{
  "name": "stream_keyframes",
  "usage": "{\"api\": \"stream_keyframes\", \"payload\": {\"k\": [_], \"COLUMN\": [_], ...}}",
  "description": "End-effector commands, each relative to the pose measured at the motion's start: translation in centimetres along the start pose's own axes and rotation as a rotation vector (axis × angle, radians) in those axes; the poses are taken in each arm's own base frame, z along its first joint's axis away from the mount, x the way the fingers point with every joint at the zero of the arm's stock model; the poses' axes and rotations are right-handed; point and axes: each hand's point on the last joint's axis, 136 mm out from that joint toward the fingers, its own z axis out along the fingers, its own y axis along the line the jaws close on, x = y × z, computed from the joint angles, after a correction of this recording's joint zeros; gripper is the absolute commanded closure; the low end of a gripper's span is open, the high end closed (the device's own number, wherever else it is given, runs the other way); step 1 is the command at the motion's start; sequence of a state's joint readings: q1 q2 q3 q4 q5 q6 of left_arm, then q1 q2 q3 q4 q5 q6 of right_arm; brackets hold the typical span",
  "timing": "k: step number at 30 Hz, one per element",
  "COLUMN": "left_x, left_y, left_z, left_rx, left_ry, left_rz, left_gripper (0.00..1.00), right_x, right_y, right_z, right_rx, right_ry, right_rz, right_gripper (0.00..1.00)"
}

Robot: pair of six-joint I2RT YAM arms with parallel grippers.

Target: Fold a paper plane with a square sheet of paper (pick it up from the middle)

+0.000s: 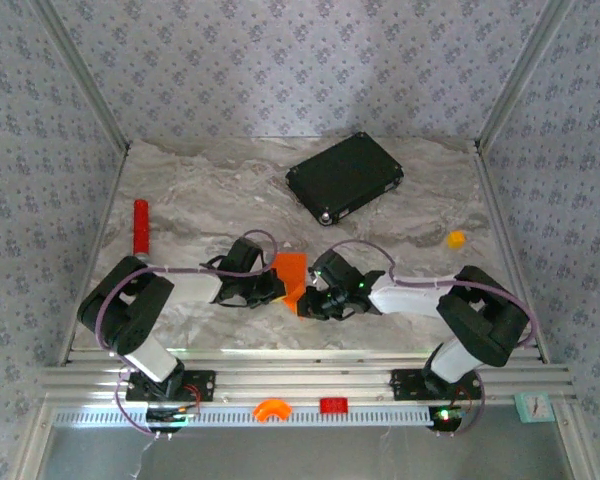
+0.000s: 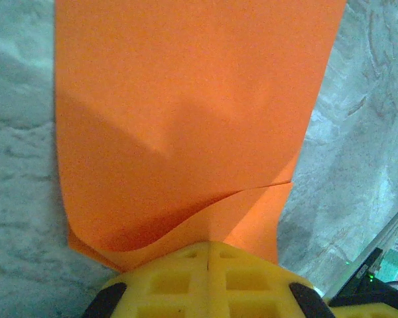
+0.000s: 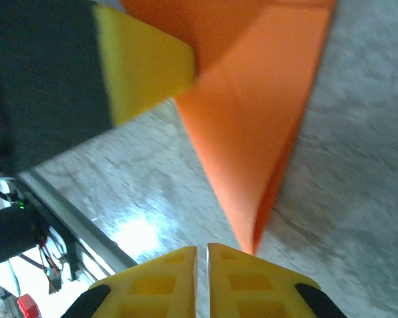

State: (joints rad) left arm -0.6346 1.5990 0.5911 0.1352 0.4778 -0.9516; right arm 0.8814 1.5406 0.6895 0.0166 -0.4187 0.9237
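Observation:
The square sheet of paper point(image 1: 290, 268) is bright orange and folded along creases into a wedge with one pointed end, a rough paper plane shape. It lies low over the marble table between my two grippers. My left gripper point(image 1: 275, 287) is shut on the paper's edge; in the left wrist view its yellow jaws point(image 2: 209, 246) meet on the layered paper point(image 2: 186, 99). My right gripper point(image 1: 316, 297) is part open with nothing between its jaws point(image 3: 202, 250). The paper's pointed tip point(image 3: 252, 238) ends just above its right finger. The left gripper's yellow finger point(image 3: 146, 63) sits on the paper's left edge.
A black flat case point(image 1: 345, 177) lies at the back of the table. A red cylinder point(image 1: 140, 226) stands at the left, and a small orange-yellow lump point(image 1: 456, 239) at the right. The aluminium rail point(image 1: 300, 378) runs along the near edge, close to the grippers.

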Motion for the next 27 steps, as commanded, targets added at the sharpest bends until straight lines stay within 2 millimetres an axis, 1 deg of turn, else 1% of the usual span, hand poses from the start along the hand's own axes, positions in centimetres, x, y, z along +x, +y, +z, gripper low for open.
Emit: {"api": "stream_keyframes", "payload": {"k": [1,5,9,13,16,20,24,27], "left_x": [0.3,0.3,0.3,0.3,0.3,0.3,0.3,0.4], "left_y": [3.7,3.8,3.8,3.8,3.8,3.8,3.9,3.9], "left_z": [0.0,0.0,-0.1,-0.1,-0.2,-0.2,-0.3,-0.3], "left_rx": [-0.139,-0.139,-0.139,-0.137,-0.137,-0.139,-0.141,-0.146], "left_ry": [-0.008,-0.007,-0.010,-0.012,-0.014,-0.013,-0.013,-0.013], "left_rz": [-0.042,-0.043,-0.043,-0.043,-0.044,-0.042,-0.040,-0.038], "left_gripper": [1.00,1.00,1.00,1.00,1.00,1.00,1.00,1.00], "right_x": [-1.3,-1.2,-1.1,-1.2,-1.4,-1.6,-1.6,-1.7], "right_y": [1.3,0.8,0.0,0.5,1.1,0.8,0.7,0.9], "right_z": [-0.3,0.1,-0.2,-0.6,-0.7,-0.5,-0.1,-0.2], "right_rx": [-0.010,0.006,0.014,-0.013,-0.023,0.001,-0.003,0.002], "right_ry": [-0.027,-0.021,-0.041,-0.043,-0.041,-0.041,-0.043,-0.057], "right_rz": [-0.028,-0.015,0.014,0.013,-0.001,0.003,0.012,0.010], "right_gripper": [0.87,0.86,0.85,0.85,0.86,0.91,0.93,0.94]}}
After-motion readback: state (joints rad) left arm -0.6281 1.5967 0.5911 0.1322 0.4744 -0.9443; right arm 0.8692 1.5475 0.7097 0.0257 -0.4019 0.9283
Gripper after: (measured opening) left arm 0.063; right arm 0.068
